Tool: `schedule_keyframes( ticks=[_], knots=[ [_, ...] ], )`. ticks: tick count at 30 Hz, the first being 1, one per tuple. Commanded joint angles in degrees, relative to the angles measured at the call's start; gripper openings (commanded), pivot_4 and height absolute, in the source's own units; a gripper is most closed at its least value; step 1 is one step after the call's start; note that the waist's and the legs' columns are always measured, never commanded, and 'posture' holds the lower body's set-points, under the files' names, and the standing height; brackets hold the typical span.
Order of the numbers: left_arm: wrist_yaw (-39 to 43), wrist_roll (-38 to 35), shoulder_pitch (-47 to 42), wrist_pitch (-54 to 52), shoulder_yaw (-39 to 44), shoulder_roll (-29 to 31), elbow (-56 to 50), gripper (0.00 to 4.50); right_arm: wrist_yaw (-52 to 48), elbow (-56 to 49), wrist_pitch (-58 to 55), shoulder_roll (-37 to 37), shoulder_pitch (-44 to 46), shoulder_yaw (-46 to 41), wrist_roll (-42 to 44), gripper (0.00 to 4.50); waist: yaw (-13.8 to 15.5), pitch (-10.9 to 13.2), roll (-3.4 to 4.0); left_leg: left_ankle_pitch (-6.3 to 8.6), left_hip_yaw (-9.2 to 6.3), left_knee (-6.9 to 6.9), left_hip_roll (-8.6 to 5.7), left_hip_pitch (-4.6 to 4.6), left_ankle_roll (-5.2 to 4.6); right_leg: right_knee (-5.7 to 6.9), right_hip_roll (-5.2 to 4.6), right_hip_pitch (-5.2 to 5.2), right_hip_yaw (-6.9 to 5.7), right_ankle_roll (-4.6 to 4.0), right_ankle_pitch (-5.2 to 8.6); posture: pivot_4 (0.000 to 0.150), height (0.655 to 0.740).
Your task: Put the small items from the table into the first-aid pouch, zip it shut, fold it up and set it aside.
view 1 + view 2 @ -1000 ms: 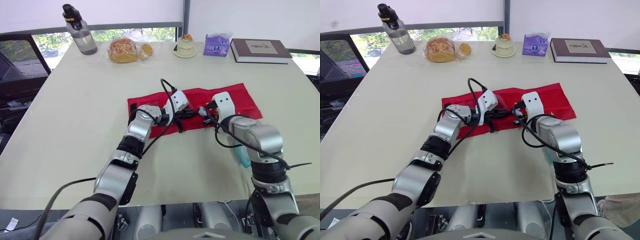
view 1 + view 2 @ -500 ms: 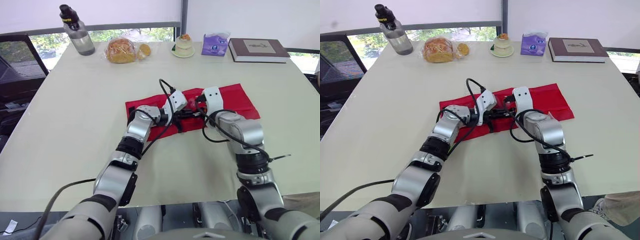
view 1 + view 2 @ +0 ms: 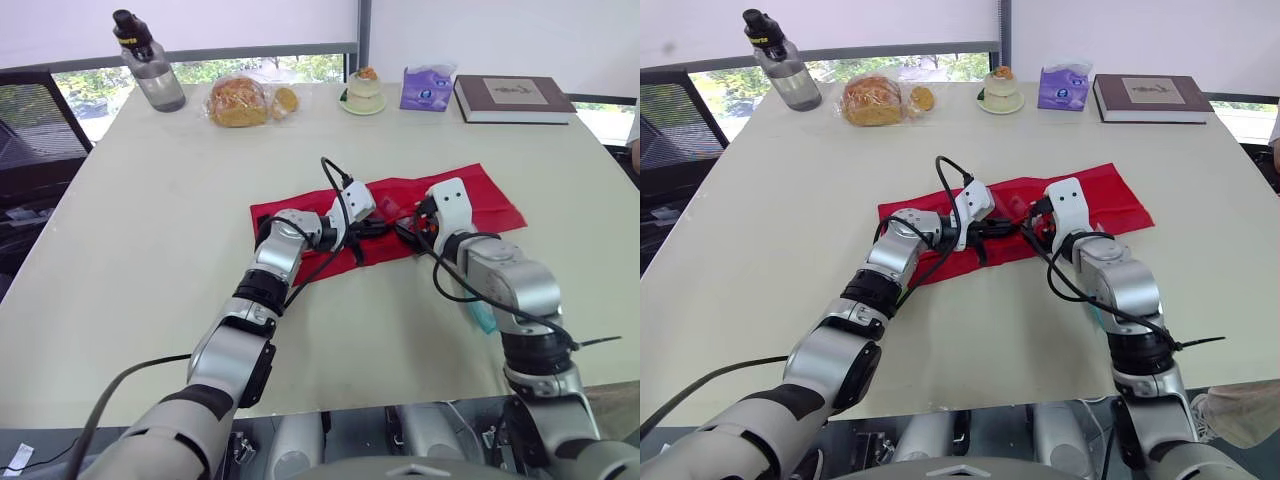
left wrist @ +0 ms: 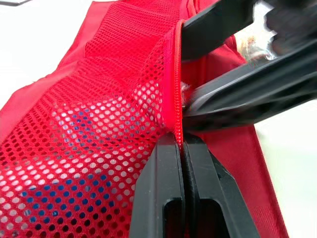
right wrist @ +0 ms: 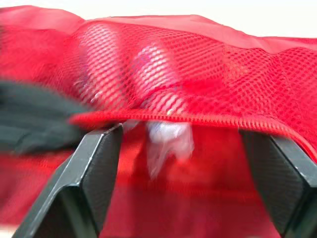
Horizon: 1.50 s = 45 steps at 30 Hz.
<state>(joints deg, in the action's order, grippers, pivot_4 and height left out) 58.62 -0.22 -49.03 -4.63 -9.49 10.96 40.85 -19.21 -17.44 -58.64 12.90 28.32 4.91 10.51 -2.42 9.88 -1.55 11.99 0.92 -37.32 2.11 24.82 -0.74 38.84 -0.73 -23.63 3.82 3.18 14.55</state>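
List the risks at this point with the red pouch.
1. The left pincer is shut on the pouch at its zip edge, and the right pincer is open around the mesh mouth. A pale packet sits right at that mouth and may slip out or jam the zip.
2. A teal item lies beside the right forearm near the table edge. The arm might knock it off.

Pouch (image 3: 485,200) lies mid-surface (image 3: 150,200), and both grippers meet over its middle: left gripper (image 3: 385,228) from the left, right gripper (image 3: 408,235) from the right. Along the far edge, left to right — bottle (image 3: 150,65), bread bag (image 3: 240,100), dessert (image 3: 362,92), tissue pack (image 3: 425,88), book (image 3: 508,97). 1 packet (image 3: 484,316) sits near-right, by the right arm.
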Motion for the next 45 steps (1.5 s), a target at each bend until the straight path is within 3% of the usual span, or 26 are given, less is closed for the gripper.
schedule_keyframes(
  ticks=[1,2,10,11,28,33,41,45],
  knots=[
    [1.11,-1.73,-2.06,0.75,0.44,-0.77,0.59,0.0,-3.88,-5.61,0.01,3.46,-2.03,-0.25,2.93,3.67,0.08,0.0,0.0,0.0,-0.01,-0.01,0.0,0.0,0.0,0.0,0.01,0.0,0.0,0.0,0.0,0.15,0.74],
    [1.4,-2.08,-2.35,0.5,0.76,-0.84,1.0,0.0,-4.39,-6.01,0.33,4.27,-2.77,-0.05,3.21,3.67,0.19,0.0,0.0,0.0,-0.01,-0.01,0.0,0.0,0.0,0.0,0.0,0.01,0.0,0.0,0.0,0.15,0.74],
    [3.66,-2.69,-3.63,0.96,0.73,-0.67,3.05,0.0,-3.3,-1.57,7.7,6.11,-3.21,2.96,-0.12,0.16,0.09,0.0,0.0,0.0,0.0,-0.03,0.01,-0.01,0.0,0.0,0.03,0.01,0.01,0.0,0.0,0.15,0.74],
    [3.96,-2.71,-3.72,1.05,0.68,-0.69,3.15,0.0,-3.09,-0.25,8.99,6.12,-2.89,3.3,-0.79,0.04,0.1,0.0,0.0,0.0,0.0,-0.03,0.01,-0.01,0.0,-0.01,0.03,0.01,0.01,0.0,0.0,0.15,0.74],
    [6.13,-3.0,-2.6,1.33,0.08,-0.13,2.15,0.0,-1.08,23.3,32.77,-1.27,6.27,7.31,-9.33,0.04,0.02,0.0,0.0,0.0,0.03,-0.01,0.02,-0.02,0.0,-0.02,0.03,0.0,0.04,0.0,0.0,0.15,0.74],
    [5.77,-2.88,-2.96,1.88,0.3,0.27,2.97,0.0,-1.63,20.27,32.3,-0.82,3.76,6.79,-9.93,0.04,0.08,0.0,0.0,0.0,0.03,-0.01,0.01,0.0,0.0,-0.02,0.02,0.0,0.04,0.0,0.0,0.15,0.74],
    [5.55,-3.02,-2.86,2.16,0.41,0.03,3.22,0.0,-4.56,3.24,24.18,5.01,-6.54,5.77,-9.06,0.04,0.26,0.01,0.0,0.0,0.01,-0.01,0.0,0.02,0.0,-0.02,-0.01,0.0,0.0,0.0,0.0,0.15,0.74],
    [5.64,-3.1,-2.8,2.2,0.4,-0.05,3.12,0.0,-3.58,1.67,22.27,5.51,-7.97,4.65,-9.23,0.04,0.11,0.01,0.0,0.0,0.01,-0.04,0.0,-0.02,0.0,0.0,0.02,0.01,0.03,0.0,0.0,0.15,0.74]
  ],
)
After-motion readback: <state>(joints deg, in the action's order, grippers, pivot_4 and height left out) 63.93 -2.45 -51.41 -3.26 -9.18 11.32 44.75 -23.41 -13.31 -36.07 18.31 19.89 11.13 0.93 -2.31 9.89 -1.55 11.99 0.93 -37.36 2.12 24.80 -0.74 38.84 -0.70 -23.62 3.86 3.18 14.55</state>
